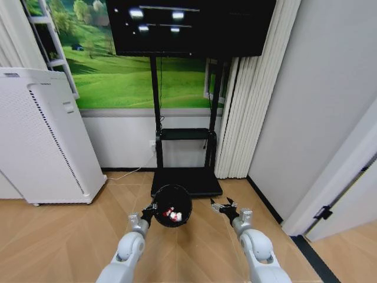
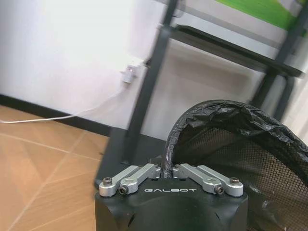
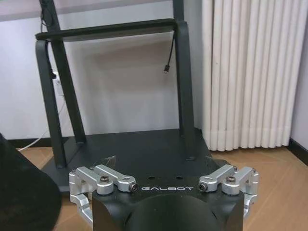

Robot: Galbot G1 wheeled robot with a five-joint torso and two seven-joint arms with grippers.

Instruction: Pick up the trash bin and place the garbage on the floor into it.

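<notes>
Both arms reach forward toward twelve o'clock from the lower edge of the head view, forearms pale grey, wrists black. The left end effector (image 1: 149,210) sits at about eleven o'clock, its fingers drawn together and pinching the rim of the trash bin (image 1: 172,206); the left wrist view shows its silver linkages folded inward. The right end effector (image 1: 224,207) sits at about one o'clock, fingers spread wide, holding nothing.

Bare floor (image 1: 70,236) lies open on both sides, while the black TV stand (image 1: 185,180) base just behind the trash bin (image 1: 172,205) and the white appliance (image 1: 44,135) block the wall edge.
</notes>
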